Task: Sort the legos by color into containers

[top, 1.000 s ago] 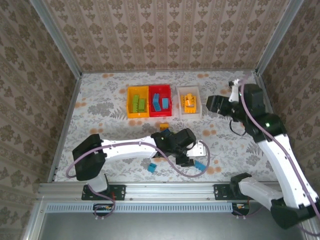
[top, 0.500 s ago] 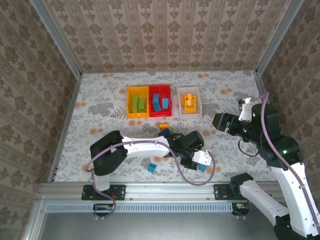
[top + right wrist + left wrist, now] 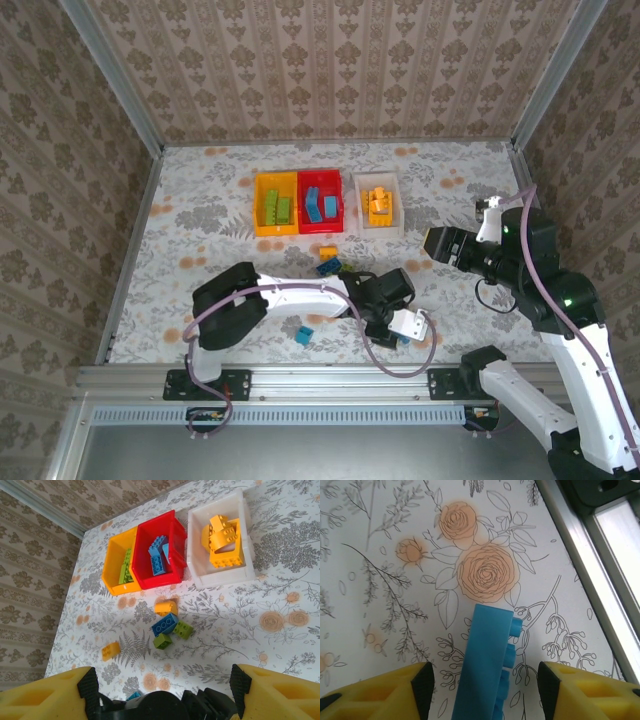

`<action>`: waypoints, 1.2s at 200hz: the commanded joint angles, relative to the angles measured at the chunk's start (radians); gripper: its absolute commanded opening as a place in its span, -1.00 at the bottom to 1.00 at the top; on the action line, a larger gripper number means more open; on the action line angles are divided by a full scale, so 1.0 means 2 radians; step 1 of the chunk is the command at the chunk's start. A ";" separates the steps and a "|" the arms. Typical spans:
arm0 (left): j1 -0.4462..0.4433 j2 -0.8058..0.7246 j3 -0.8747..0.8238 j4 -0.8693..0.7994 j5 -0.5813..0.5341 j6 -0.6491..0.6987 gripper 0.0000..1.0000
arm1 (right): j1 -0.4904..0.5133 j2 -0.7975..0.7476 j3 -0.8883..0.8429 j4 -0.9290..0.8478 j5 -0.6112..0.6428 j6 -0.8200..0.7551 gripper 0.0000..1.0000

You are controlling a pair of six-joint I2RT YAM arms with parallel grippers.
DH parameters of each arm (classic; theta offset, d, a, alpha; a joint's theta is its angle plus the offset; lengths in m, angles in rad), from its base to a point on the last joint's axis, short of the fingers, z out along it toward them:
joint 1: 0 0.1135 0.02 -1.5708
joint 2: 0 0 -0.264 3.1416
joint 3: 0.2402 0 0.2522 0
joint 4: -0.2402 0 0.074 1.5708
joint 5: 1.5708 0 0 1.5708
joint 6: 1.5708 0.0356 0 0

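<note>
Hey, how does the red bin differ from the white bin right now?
The red bin holds blue bricks; the white bin holds orange bricks. The red bin touches the yellow bin; the white bin stands apart from both, across a gap. Both are open rectangular bins of like size.

My walled-in patch of flowery table.
Beige-and-brown damask wallpaper rises around me at 12, 9 and 3 o'clock. The tabletop is white with grey leaves and orange roses. Aluminium posts mark the far corners, and a metal rail runs along 6 o'clock under soft, even light.
</note>
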 commanded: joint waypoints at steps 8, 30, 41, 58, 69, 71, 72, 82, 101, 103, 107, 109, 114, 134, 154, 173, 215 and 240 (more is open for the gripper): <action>-0.004 0.021 0.021 -0.018 0.012 -0.002 0.06 | -0.003 -0.003 -0.011 -0.003 -0.014 0.013 0.46; -0.004 0.026 0.017 -0.004 0.006 -0.004 -0.18 | -0.002 -0.002 -0.013 0.000 -0.015 0.016 0.45; -0.003 0.027 0.014 0.003 0.001 -0.005 -0.29 | -0.002 -0.002 -0.013 0.000 -0.016 0.017 0.45; -0.003 0.024 0.007 0.013 -0.002 -0.009 -0.44 | -0.003 -0.002 -0.015 0.002 -0.017 0.017 0.45; -0.003 0.019 0.001 0.022 -0.005 -0.015 -0.49 | -0.002 -0.001 -0.017 0.004 -0.019 0.017 0.44; -0.003 0.018 -0.001 0.024 -0.008 -0.016 -0.50 | -0.003 -0.001 -0.017 0.004 -0.020 0.017 0.44; -0.003 0.017 -0.001 0.025 -0.008 -0.017 -0.50 | -0.002 -0.002 -0.017 0.004 -0.020 0.017 0.44; 0.000 0.007 -0.009 0.038 -0.015 -0.030 -0.55 | -0.002 -0.001 -0.018 0.008 -0.026 0.015 0.44; 0.017 -0.029 -0.035 0.068 -0.029 -0.071 -0.55 | -0.002 -0.001 -0.019 0.027 -0.058 0.009 0.43; 0.019 -0.033 -0.039 0.072 -0.031 -0.077 -0.55 | -0.003 -0.001 -0.019 0.031 -0.064 0.008 0.43; 0.023 -0.046 -0.048 0.081 -0.036 -0.087 -0.55 | -0.003 -0.001 -0.019 0.040 -0.076 0.007 0.43; 0.026 -0.053 -0.051 0.086 -0.039 -0.093 -0.55 | -0.003 -0.001 -0.019 0.045 -0.083 0.006 0.43; 0.033 -0.069 -0.061 0.097 -0.048 -0.107 -0.55 | -0.002 -0.001 -0.019 0.058 -0.098 0.007 0.43; 0.068 -0.133 -0.092 0.120 -0.083 -0.162 -0.54 | -0.003 0.007 -0.017 0.097 -0.129 0.012 0.43; 0.114 -0.182 -0.098 0.110 -0.139 -0.218 -0.53 | -0.002 0.034 -0.017 0.126 -0.131 0.016 0.42; 0.173 -0.201 -0.070 0.064 -0.160 -0.280 -0.53 | -0.002 0.071 -0.027 0.168 -0.139 0.033 0.40; 0.288 -0.125 0.077 -0.066 -0.146 -0.402 -0.53 | 0.028 0.159 0.003 0.209 -0.094 0.038 0.37; 0.324 -0.034 0.189 -0.151 -0.147 -0.459 -0.58 | 0.060 0.204 0.023 0.207 -0.050 0.032 0.35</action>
